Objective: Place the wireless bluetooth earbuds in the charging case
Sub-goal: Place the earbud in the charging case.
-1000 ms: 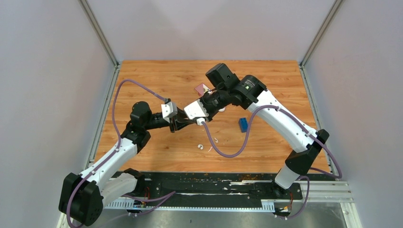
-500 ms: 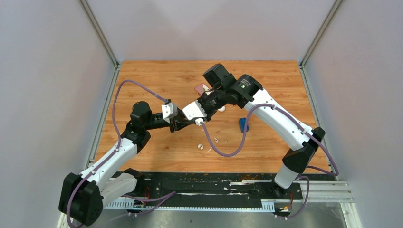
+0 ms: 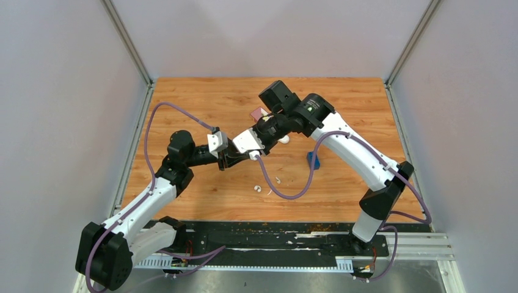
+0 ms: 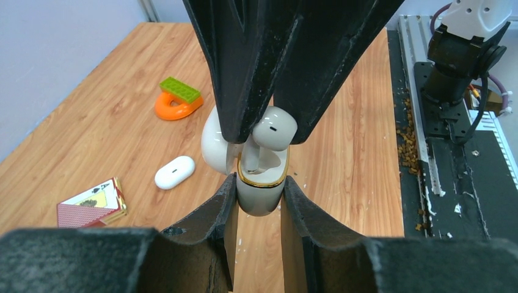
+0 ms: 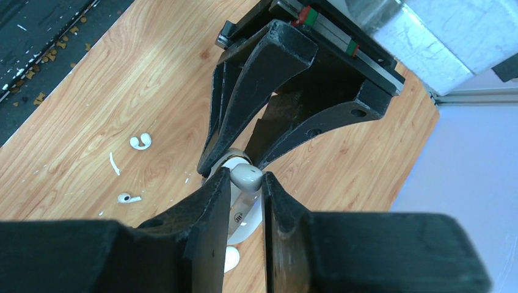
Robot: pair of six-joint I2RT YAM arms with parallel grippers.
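At the middle of the table, the right gripper has edged toward nine o'clock in the past second. That brings the earbud pinched in its jaws to the mouth of the open charging case, which the left gripper clamps upright. The bud looks not yet seated, so insertion appears under way. Count: two cases and three earbuds. The other two earbuds lie loose at six o'clock of the grippers.
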